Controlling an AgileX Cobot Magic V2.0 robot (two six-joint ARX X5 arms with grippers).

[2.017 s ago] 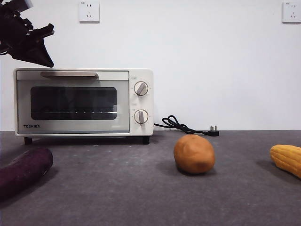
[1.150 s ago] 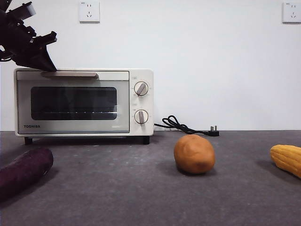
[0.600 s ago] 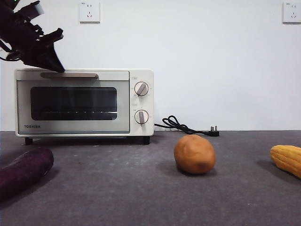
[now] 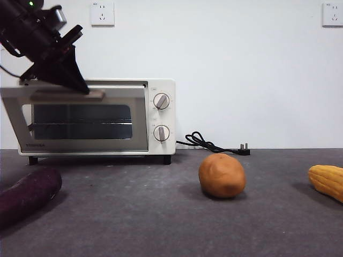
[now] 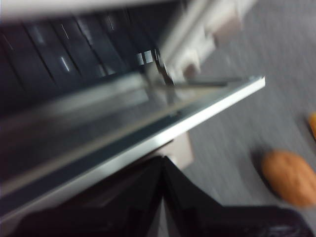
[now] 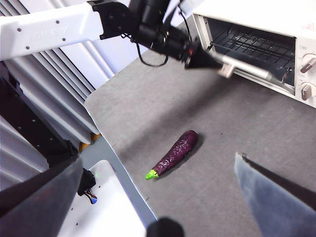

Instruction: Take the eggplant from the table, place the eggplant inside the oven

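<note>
While the oven (image 4: 96,118) door hangs half open in the front view, the left gripper (image 4: 80,88) is pressing on its handle (image 4: 67,96) with closed jaws. The eggplant (image 4: 27,194) lies on the table (image 4: 161,214), left of the potato (image 4: 222,175).

The left wrist view is blurred, the jaws together under the door edge.

In the right wrist view, the right gripper (image 6: 158,197) stands wide above the eggplant (image 6: 174,153).

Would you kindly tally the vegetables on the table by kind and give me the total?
Eggplant: 1
Potato: 1
Corn cob: 1
Total: 3 vegetables, all lying on the table.
</note>
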